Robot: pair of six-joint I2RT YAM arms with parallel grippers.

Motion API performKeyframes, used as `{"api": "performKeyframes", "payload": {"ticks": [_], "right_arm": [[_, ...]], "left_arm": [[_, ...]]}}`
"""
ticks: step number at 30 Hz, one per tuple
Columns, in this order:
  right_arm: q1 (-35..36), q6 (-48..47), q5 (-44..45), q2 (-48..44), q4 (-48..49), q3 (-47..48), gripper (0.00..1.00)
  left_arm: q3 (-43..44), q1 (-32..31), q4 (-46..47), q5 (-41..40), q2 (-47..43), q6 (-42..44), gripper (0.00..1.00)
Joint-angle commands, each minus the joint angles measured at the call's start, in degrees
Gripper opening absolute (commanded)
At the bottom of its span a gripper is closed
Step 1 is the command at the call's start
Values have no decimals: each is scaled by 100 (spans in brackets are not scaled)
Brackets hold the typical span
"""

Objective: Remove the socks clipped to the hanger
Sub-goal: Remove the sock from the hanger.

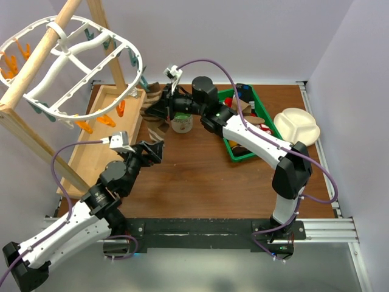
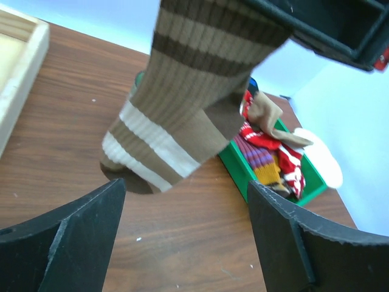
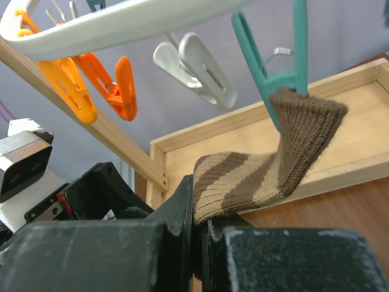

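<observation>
A brown-and-tan striped sock (image 3: 267, 176) hangs from a teal clip (image 3: 276, 67) under the white hanger (image 3: 121, 21). My right gripper (image 3: 203, 222) is shut on the sock's upper part, below the clip. From above, the hanger (image 1: 67, 61) sits on the wooden pole at the upper left, and the right gripper (image 1: 155, 109) is just beside its near rim. In the left wrist view the same sock (image 2: 182, 103) hangs with white bands at its lower end. My left gripper (image 2: 185, 243) stands open below it, nothing between its fingers. It sits well above the table (image 1: 159, 149).
Orange clips (image 3: 97, 85) and a white clip (image 3: 197, 67) dangle empty from the hanger. A wooden frame tray (image 1: 100, 134) lies under it. A green bin (image 1: 238, 156) holds loose socks (image 2: 273, 152). A white divided plate (image 1: 298, 125) is at the right, and a small jar (image 1: 181, 123) stands mid-table.
</observation>
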Motion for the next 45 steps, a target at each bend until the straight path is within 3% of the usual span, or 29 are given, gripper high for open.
{"api": "performKeyframes", "payload": {"ticks": [1,16,27,31,39,43,45], "right_arm": [[76,239,260,-108,-123,144,0],[304,985,604,-161,69,22,0],[392,1600,779,-328,307,-277,0],[445,1671,797,-354,351,-356,0],[533,1689,832,-390,316,-339,0],[576,1645,893,-398,272,-339,0],[577,1610,972,-407,228,-339,0]], "left_arm": [[297,21,685,-514,245,176,87],[411,21,1961,-716,1019,563,88],[201,21,2181,-856,1098,423,74],[174,21,2181,-909,1072,423,55],[156,12,2005,-1006,1098,309,27],[148,21,1935,-1032,1072,221,6],[156,12,1839,-1041,1046,177,2]]}}
